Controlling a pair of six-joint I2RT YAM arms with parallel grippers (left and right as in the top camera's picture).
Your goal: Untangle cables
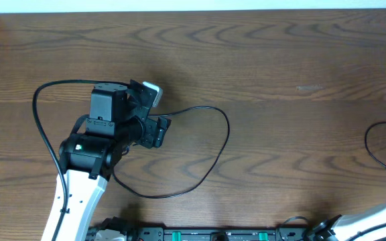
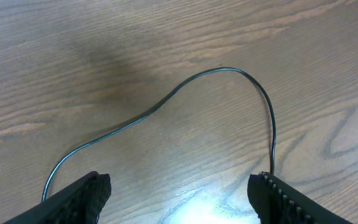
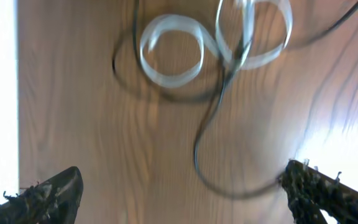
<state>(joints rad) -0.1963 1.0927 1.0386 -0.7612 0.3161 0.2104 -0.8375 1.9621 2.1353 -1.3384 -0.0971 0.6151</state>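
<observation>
A thin black cable (image 1: 223, 137) lies in a wide loop on the wooden table, and its arc (image 2: 185, 84) shows in the left wrist view. My left gripper (image 1: 154, 115) (image 2: 180, 186) hovers at the loop's left end, open, with bare wood between its fingers. At the far right edge lies another black cable (image 1: 374, 150). The blurred right wrist view shows a white flat cable (image 3: 169, 56) in two loops crossed by a black cable (image 3: 207, 124). My right gripper (image 3: 182, 177) is open; the black cable's lower curve runs to its right finger (image 3: 309, 183).
The left arm (image 1: 79, 174) rises from the table's front edge, with a black wire (image 1: 42, 134) arching around it. Part of the right arm (image 1: 380, 214) shows at the lower right. A bright table edge (image 3: 16, 93) runs down the left of the right wrist view.
</observation>
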